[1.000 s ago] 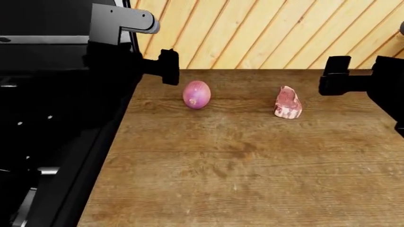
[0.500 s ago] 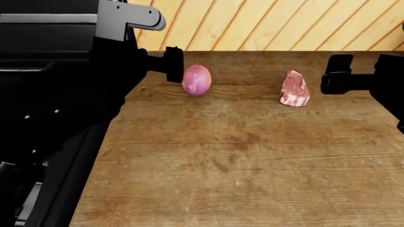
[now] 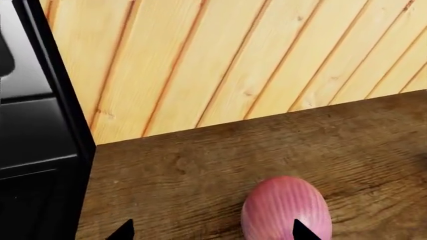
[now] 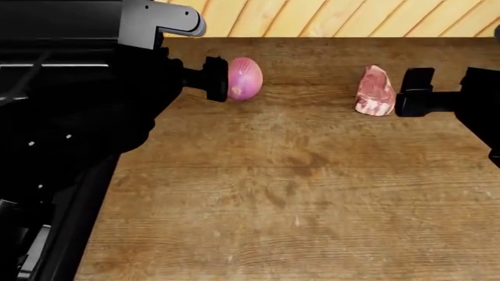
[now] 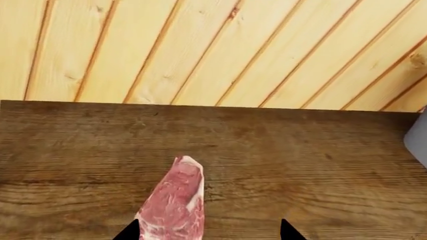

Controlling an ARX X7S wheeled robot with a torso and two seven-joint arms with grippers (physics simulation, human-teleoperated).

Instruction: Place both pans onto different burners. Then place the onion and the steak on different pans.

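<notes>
Onion (image 4: 245,78) and steak (image 4: 375,91) are seen lying on the wooden worktop (image 4: 297,187), neither gripped nor panned. Left claw (image 4: 221,79) and right claw (image 4: 406,93) are spread wide beside them. No pans visible; placing judged outstanding.

onion (image 4: 243,78) left of steak (image 4: 375,91), both on counter (image 4: 297,187)

Matte black boxy left arm (image 4: 93,99) is capped by a grey rounded bracket (image 4: 160,23); blocky black right gripper (image 4: 414,93) is seen; pointed black fingertips (image 3: 303,231).
</notes>
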